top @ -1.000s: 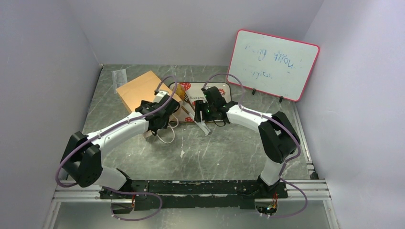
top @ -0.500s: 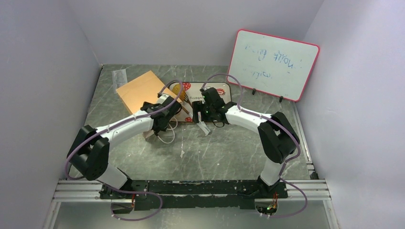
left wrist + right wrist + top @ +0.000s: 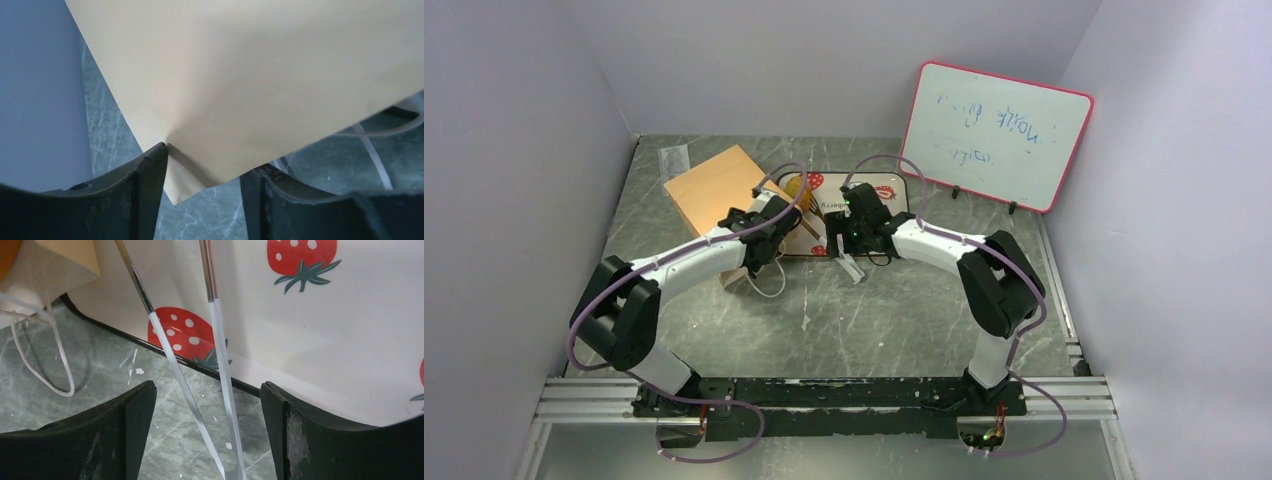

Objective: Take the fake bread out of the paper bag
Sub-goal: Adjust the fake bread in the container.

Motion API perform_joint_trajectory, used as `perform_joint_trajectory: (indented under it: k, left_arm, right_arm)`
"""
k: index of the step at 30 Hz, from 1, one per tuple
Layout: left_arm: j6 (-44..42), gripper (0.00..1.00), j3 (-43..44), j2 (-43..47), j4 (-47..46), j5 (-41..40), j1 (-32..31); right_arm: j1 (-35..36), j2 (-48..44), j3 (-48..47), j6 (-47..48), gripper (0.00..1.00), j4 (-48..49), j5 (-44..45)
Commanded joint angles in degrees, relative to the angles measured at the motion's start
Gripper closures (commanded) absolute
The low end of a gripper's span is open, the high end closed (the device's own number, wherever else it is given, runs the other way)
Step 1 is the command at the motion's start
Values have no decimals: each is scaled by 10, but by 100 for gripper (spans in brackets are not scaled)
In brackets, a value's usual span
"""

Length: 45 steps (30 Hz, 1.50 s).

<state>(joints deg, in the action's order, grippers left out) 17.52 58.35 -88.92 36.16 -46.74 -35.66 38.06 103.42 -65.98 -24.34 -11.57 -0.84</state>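
Note:
The tan paper bag (image 3: 714, 188) lies flat at the back left, its mouth toward the tray, white cord handle (image 3: 769, 287) trailing on the table. A golden-orange fake bread (image 3: 798, 186) shows at the mouth. My left gripper (image 3: 744, 268) is at the bag's near corner (image 3: 175, 190); the jaws stand part open around that corner, and the left fingertip (image 3: 157, 155) touches the paper. My right gripper (image 3: 849, 248) hovers open over the silver tongs (image 3: 220, 370), which lie untouched between its fingers (image 3: 135, 410).
The white strawberry-print tray (image 3: 879, 195) sits behind the right gripper, the tongs (image 3: 854, 268) crossing its black front rim (image 3: 120, 335). A red-framed whiteboard (image 3: 994, 135) leans at the back right. A clear plastic scrap (image 3: 674, 157) lies at the back left. Walls enclose three sides.
My left arm stayed at the bag's near corner, and its jaws narrowed. My right gripper opened a little wider and edged left over the tongs.

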Motion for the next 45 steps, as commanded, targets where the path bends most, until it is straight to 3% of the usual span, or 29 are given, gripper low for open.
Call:
perform_joint_trajectory:
  k: [1, 9, 22, 37, 41, 45]
  left_arm:
    - [-16, 61, 19, -7, -40, -18, 8]
    - [-29, 93, 25, -5, -55, -7, 19]
    - [-33, 93, 76, 26, -37, 48, 19]
    - [-31, 93, 143, 32, 21, 70, 27]
    - [-29, 93, 150, 41, 36, 68, 29]
    - [-27, 93, 151, 55, 42, 68, 33]
  right_arm:
    - [4, 6, -12, 12, 23, 2, 5]
    - [4, -3, 4, 27, 24, 9, 17]
    - [4, 7, 9, 54, 23, 36, 32]
    - [3, 58, 12, 65, 24, 114, -13]
    - [4, 75, 11, 60, 34, 129, -31]
    - [4, 79, 11, 56, 61, 136, -41]
